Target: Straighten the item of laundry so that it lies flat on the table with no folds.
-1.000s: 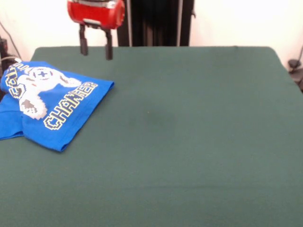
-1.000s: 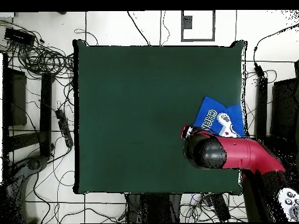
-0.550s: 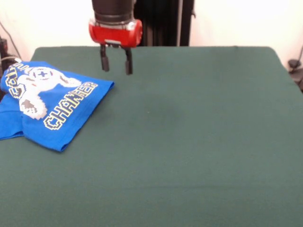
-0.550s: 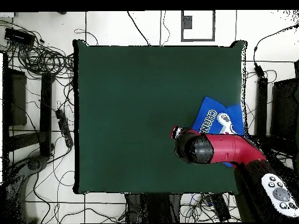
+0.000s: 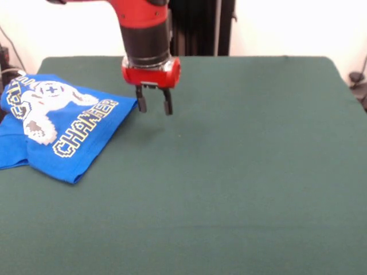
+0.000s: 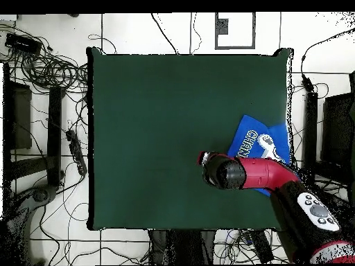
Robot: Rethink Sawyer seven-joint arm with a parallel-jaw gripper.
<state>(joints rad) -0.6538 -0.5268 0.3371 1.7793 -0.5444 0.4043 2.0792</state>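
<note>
The item of laundry (image 5: 54,126), a bright blue T-shirt with a white pixel controller print and yellow-outlined lettering, lies folded and rumpled at the left edge of the green table (image 5: 241,172). In the overhead view the shirt (image 6: 258,142) sits by the table's right edge, partly hidden under the red arm. My gripper (image 5: 153,106) hangs open and empty just above the cloth-covered table, right beside the shirt's right corner, not touching it. From above, only the red wrist (image 6: 220,171) shows over the gripper.
Cables and stands (image 6: 52,76) crowd the floor around the table in the overhead view. A black post (image 5: 192,27) rises behind the table's far edge. Green table surface stretches to the right of the shirt.
The gripper has come down and moved right, from high above the far edge to just over the table beside the shirt's corner. The shirt has not moved.
</note>
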